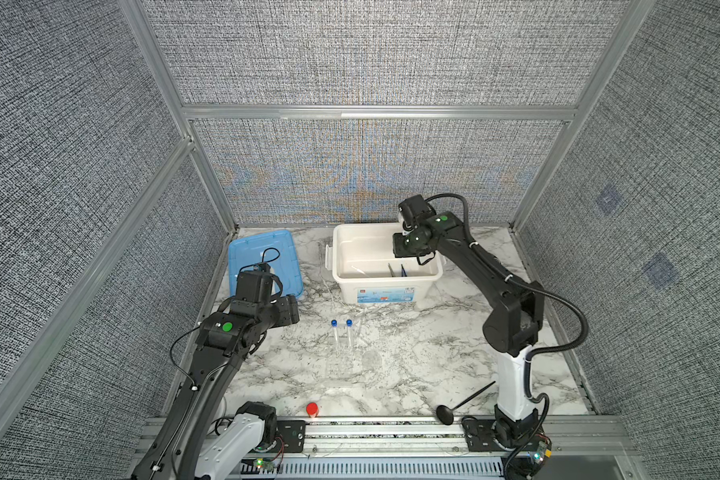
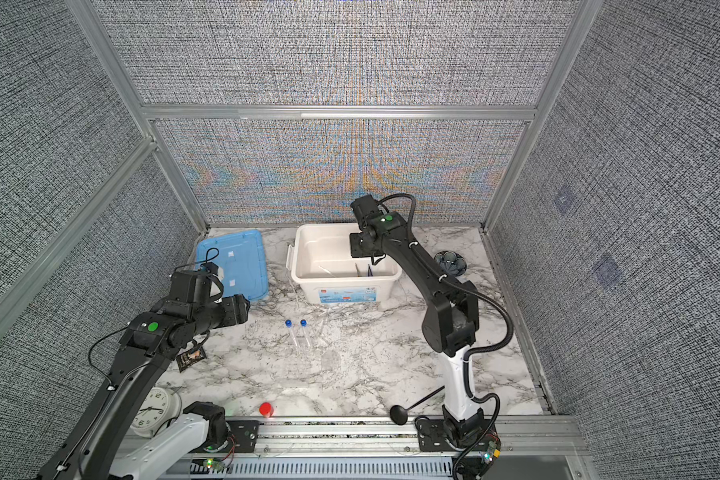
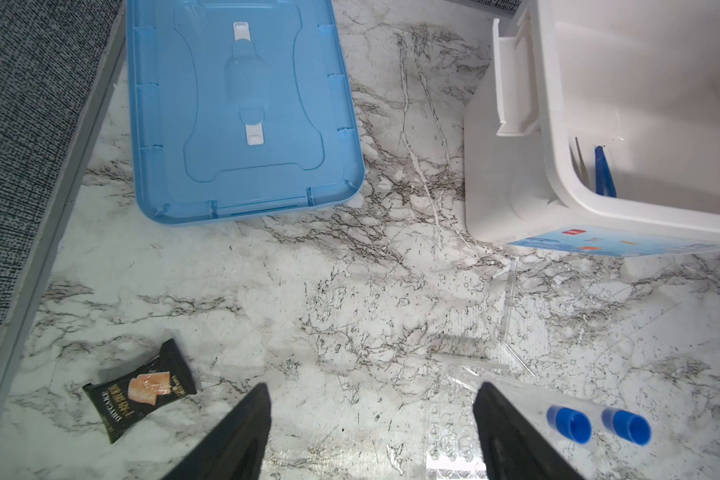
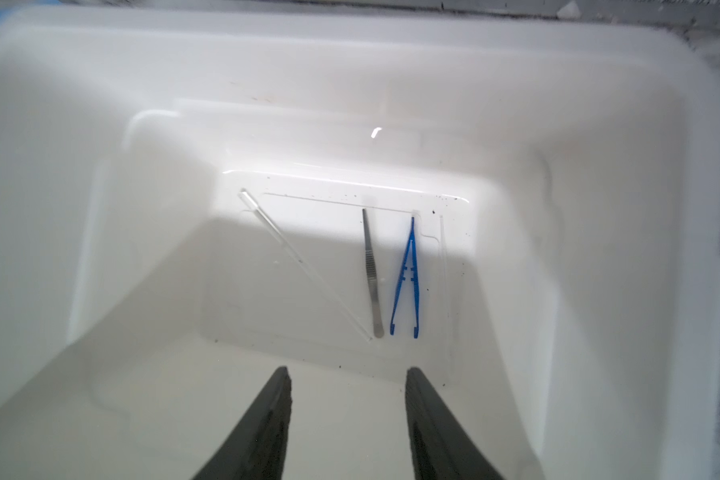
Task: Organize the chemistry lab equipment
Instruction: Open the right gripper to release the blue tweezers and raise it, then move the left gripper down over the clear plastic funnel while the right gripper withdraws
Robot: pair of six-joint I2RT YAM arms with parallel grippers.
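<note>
Find silver tweezers [image 4: 371,274], blue forceps [image 4: 406,278] and a clear dropper [image 4: 304,266] flat on the floor of the white bin [image 4: 80,104], below and just ahead of the right gripper [image 4: 348,374]. Note the tweezers and forceps lying side by side, with the dropper slanted toward the tweezers' end. Find two blue-capped tubes [image 3: 570,424] and a clear rack [image 3: 449,436] out on the marble table, just outside one finger of the left gripper [image 3: 371,388], on the side toward the right arm. The tubes stand upright in the rack. Beware of overlooking the rack, which is nearly invisible against the marble and easily clipped or shoved. Beware of a glancing finger knocking the upright tubes over. Beware of catching the bin rim while withdrawing the right arm. Right arm: reaches over the bin with wrist pitched down, jaws apart and empty. Left arm: hovers well above the table with elbow raised, jaws wide apart and nothing between.
</note>
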